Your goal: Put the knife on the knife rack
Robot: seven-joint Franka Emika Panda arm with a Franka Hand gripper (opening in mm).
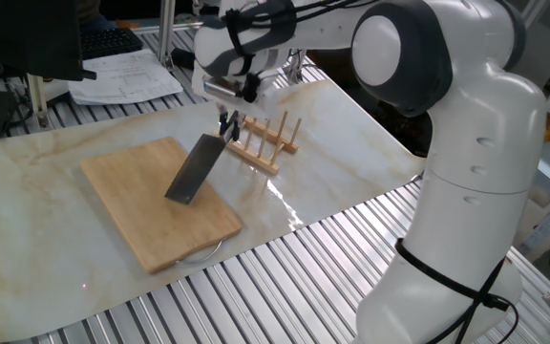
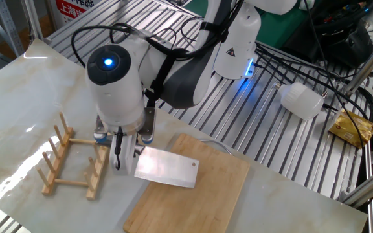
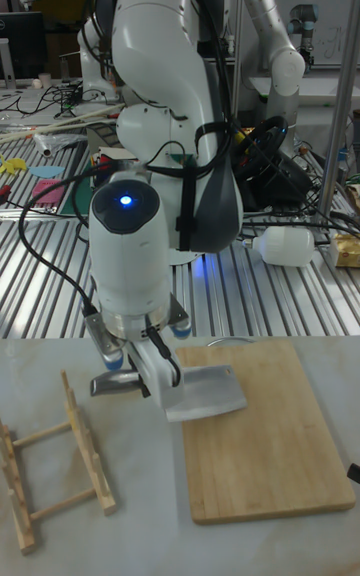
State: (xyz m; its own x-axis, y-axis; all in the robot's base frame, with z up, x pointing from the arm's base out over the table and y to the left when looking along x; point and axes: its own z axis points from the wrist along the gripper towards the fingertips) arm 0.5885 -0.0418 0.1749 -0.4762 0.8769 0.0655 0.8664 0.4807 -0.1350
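Note:
The knife (image 1: 191, 170) is a cleaver with a broad grey blade, held in the air by its short handle. It tilts down over the rack-side edge of the bamboo cutting board (image 1: 151, 205). My gripper (image 1: 227, 125) is shut on the handle, which is mostly hidden between the fingers. In the other fixed view the blade (image 2: 167, 169) sticks out to the right of the gripper (image 2: 123, 154). The light-wood knife rack (image 2: 73, 158) with its upright pegs stands just left of it. The tall fixed view shows the rack (image 3: 50, 466) apart from the knife and gripper.
The cutting board (image 2: 196, 197) lies at the marble slab's edge. Behind it on the metal slats are a white bottle (image 2: 301, 99), cables and a gold packet (image 2: 353, 127). Papers and a keyboard (image 1: 122, 72) lie beyond the slab's far side.

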